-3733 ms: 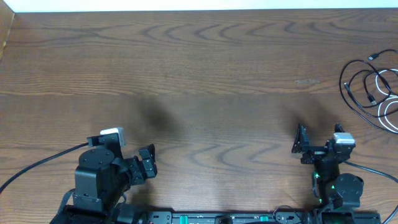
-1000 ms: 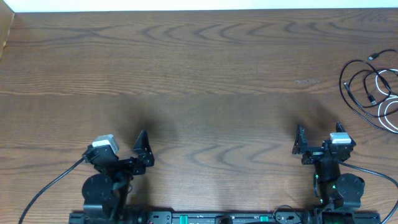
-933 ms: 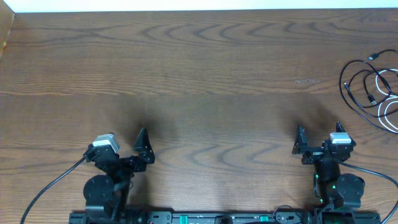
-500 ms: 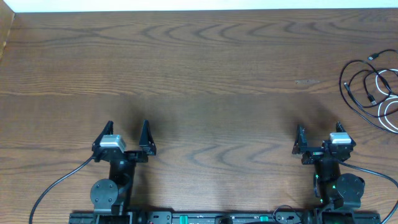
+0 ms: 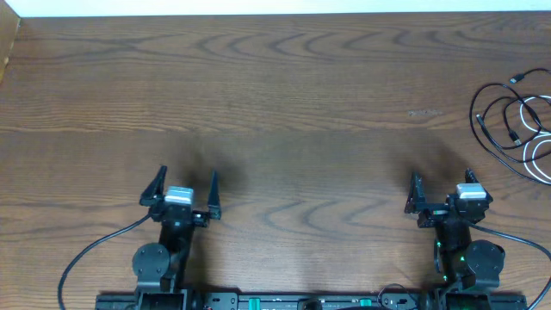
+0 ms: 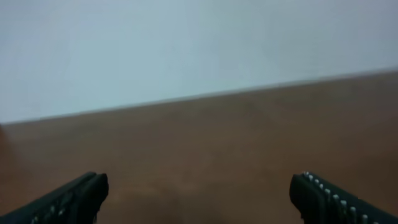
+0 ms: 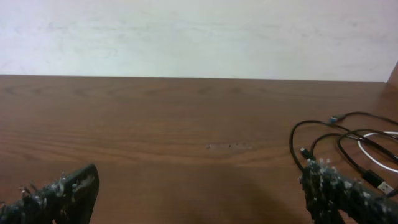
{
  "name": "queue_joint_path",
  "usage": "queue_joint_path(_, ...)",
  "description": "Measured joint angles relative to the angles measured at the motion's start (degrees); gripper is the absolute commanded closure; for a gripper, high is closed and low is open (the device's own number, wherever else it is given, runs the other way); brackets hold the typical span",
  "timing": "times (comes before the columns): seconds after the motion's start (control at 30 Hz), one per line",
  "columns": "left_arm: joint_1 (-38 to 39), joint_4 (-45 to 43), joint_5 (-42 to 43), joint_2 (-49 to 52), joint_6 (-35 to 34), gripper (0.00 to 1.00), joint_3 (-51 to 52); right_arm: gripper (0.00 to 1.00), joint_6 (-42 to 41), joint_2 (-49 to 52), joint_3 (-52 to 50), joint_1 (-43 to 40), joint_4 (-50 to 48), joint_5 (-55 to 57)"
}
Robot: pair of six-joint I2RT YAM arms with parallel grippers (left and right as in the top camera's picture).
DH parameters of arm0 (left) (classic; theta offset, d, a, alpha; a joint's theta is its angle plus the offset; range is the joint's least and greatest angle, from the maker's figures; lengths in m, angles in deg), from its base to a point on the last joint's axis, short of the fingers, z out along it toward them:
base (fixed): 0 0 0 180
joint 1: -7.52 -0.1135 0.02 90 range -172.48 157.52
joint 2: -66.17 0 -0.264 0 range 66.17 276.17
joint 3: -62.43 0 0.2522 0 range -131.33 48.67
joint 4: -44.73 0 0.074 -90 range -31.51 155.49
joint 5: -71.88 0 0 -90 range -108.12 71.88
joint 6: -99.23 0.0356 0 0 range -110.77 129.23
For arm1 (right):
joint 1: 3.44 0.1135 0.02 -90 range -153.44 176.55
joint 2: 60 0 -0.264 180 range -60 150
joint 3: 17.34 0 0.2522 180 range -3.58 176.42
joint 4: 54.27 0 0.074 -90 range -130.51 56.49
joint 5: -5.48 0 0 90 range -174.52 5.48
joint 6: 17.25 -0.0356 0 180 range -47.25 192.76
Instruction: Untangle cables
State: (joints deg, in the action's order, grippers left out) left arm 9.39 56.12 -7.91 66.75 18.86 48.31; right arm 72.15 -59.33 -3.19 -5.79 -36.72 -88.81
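The cables (image 5: pixel 514 133) lie in a loose tangle at the table's far right edge: black loops crossing a white cord (image 5: pixel 531 153), small plugs showing. In the right wrist view the black loops (image 7: pixel 291 144) and the white cord (image 7: pixel 373 138) lie ahead and to the right, beyond the right finger. My right gripper (image 5: pixel 442 185) (image 7: pixel 199 183) stands open and holds nothing, in front of the tangle and to its left. My left gripper (image 5: pixel 186 182) (image 6: pixel 199 186) is open and holds nothing, far to the left at the front. The left wrist view is blurred and shows only bare wood and wall.
Both arm bases stand at the table's front edge. A thick black arm cable (image 5: pixel 95 250) trails off the front left, another (image 5: pixel 516 237) at the front right. A pale wall borders the far side.
The left arm has swung round from facing right to facing the far side, and shifted a little toward it. The right arm and the cables have not moved.
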Motion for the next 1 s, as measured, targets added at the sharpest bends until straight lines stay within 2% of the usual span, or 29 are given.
queue_joint_path(0.27, 0.0, 2.4, 3.5, 0.0, 3.1, 0.02, -0.4, 0.01, 0.0, 0.0, 0.0, 0.0, 0.0, 0.0)
queue_joint_path(1.0, 0.0, 2.5, 4.5, 0.0, 2.4, 0.02, -0.5, 0.01, 0.0, 0.0, 0.0, 0.0, 0.0, 0.0)
